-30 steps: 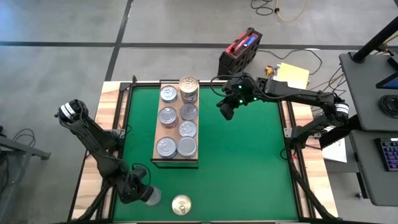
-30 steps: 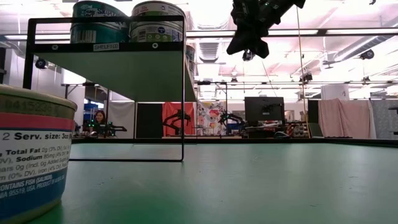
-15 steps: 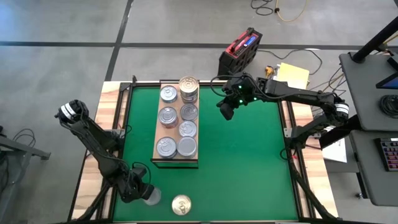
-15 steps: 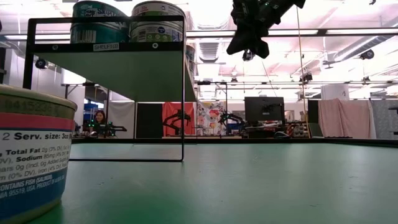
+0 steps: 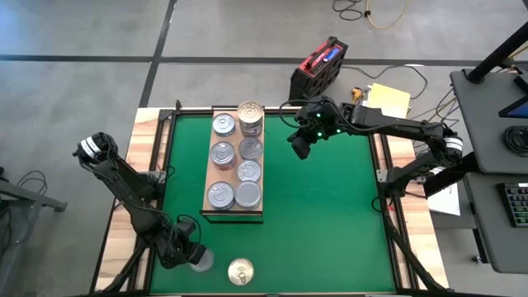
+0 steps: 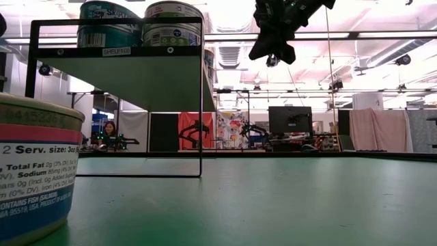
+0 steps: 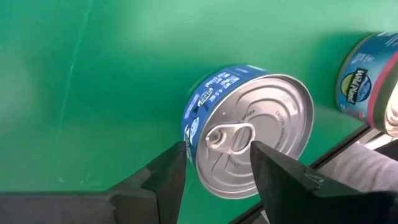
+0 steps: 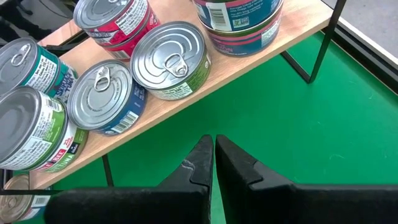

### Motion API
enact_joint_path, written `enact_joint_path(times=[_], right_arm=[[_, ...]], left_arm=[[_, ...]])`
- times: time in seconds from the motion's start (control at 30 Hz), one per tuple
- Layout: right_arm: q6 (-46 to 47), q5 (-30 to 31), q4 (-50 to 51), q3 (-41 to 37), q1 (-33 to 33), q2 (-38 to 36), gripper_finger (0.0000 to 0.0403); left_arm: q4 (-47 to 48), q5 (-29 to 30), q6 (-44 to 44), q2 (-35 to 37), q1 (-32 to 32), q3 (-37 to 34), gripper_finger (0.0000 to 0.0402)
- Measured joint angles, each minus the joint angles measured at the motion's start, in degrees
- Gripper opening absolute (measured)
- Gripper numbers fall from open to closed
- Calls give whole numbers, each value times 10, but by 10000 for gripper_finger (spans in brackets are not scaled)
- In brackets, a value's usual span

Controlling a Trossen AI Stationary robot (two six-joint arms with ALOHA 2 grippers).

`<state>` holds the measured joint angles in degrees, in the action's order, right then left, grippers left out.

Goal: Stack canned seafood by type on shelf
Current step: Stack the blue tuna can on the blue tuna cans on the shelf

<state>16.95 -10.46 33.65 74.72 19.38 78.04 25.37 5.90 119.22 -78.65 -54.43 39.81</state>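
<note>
A blue-labelled tin with a silver pull-tab lid stands on the green mat near the table's near left corner. My left gripper is open right at it, one finger beside its wall and the other in front of its lid. A gold-lidded tin stands just to its right and shows large in the low view. The wooden shelf carries several tins, two of them stacked at its far right. My right gripper hangs shut in the air to the right of the shelf. My left gripper comes slanting down at the blue tin from the table's left. One fingertip stands by the tin's side wall and the other shows over the lid. I cannot tell whether either finger touches the tin, which stands on the mat.
The shelf stands on thin black legs above the mat, with space under its board. Green mat lies open to the right of the shelf. In the right wrist view the shelf's tins lie just beyond my shut fingers.
</note>
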Motion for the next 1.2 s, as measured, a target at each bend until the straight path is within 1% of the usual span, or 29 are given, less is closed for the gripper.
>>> enact_joint_path(times=[0.2,0.47,0.57,0.67,0.83,0.9,1.17,1.2], right_arm=[[0,0,0,0,0,0,9],[0,0,0,0,0,0,9],[0,0,0,0,0,0,9],[0,0,0,0,0,0,9],[0,0,0,0,0,0,9],[-1,0,0,0,0,0,9],[0,0,0,0,0,0,9],[0,0,0,0,0,0,9]], left_arm=[[5,2,0,-17,0,-1,166],[-66,6,-9,-63,0,1,166],[-77,6,-16,-71,0,1,159],[-77,6,-16,-72,1,1,138],[-73,4,-16,-72,0,1,72],[-72,4,-16,-72,0,1,53],[-81,9,-16,-72,0,0,51],[-87,9,-16,-71,0,0,38]])
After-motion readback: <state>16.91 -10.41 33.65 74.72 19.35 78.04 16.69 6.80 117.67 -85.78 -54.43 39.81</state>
